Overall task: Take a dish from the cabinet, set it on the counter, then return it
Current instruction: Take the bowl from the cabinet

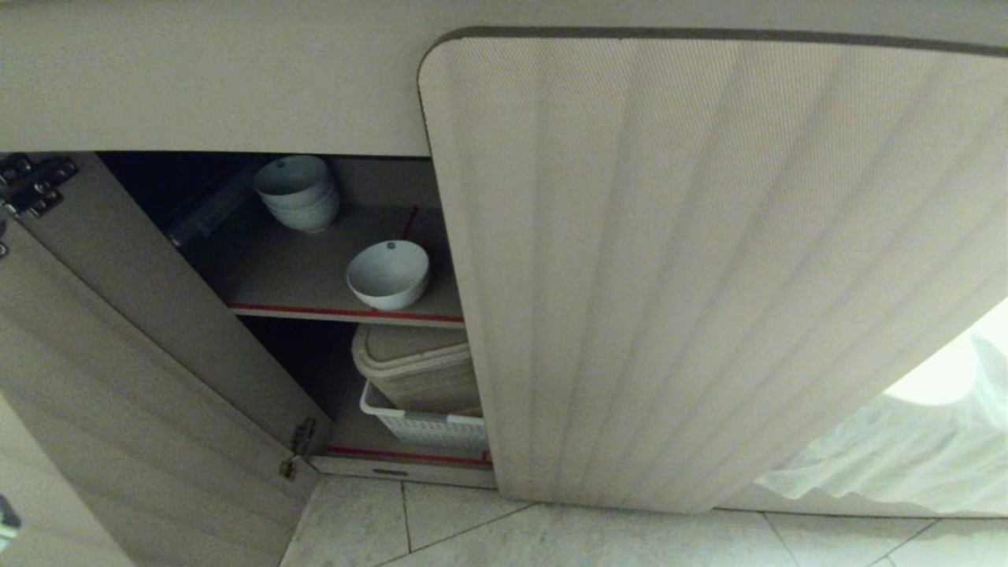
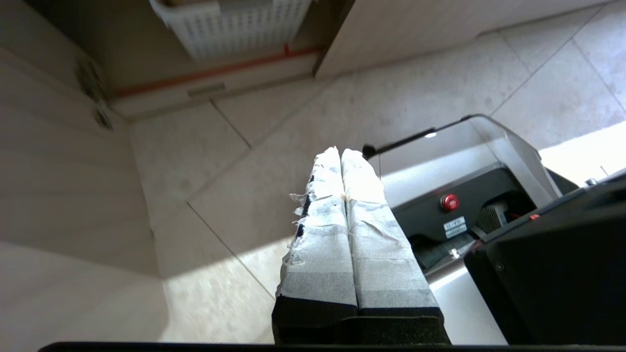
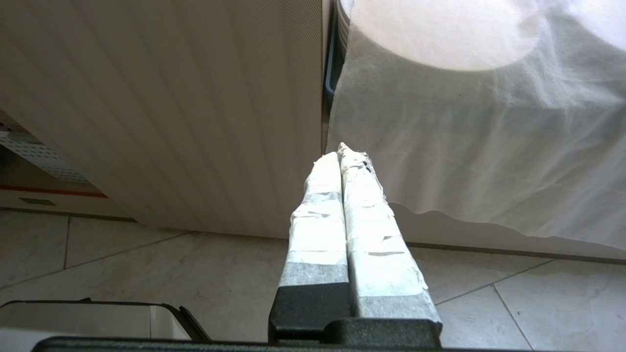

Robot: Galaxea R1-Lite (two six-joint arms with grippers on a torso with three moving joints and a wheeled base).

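The dish [image 1: 388,274], a small white bowl, sits alone near the front of the cabinet's upper shelf [image 1: 299,276], which has a red edge. The cabinet's left door [image 1: 118,378] stands wide open; its right fluted door [image 1: 709,268] stands flat along the cabinet's front. The counter edge [image 1: 213,79] runs above the opening. My left gripper [image 2: 341,152] is shut and empty, low over the tiled floor, pointing toward the cabinet's bottom. My right gripper [image 3: 341,152] is shut and empty too, facing the fluted door [image 3: 171,107]. Neither gripper shows in the head view.
A stack of white bowls [image 1: 298,191] stands at the back of the upper shelf. On the lower shelf sits a white perforated basket [image 1: 429,425] holding a beige lidded bin [image 1: 417,366]. A white cloth [image 1: 906,449] hangs at the right. My base [image 2: 469,205] is beside the left gripper.
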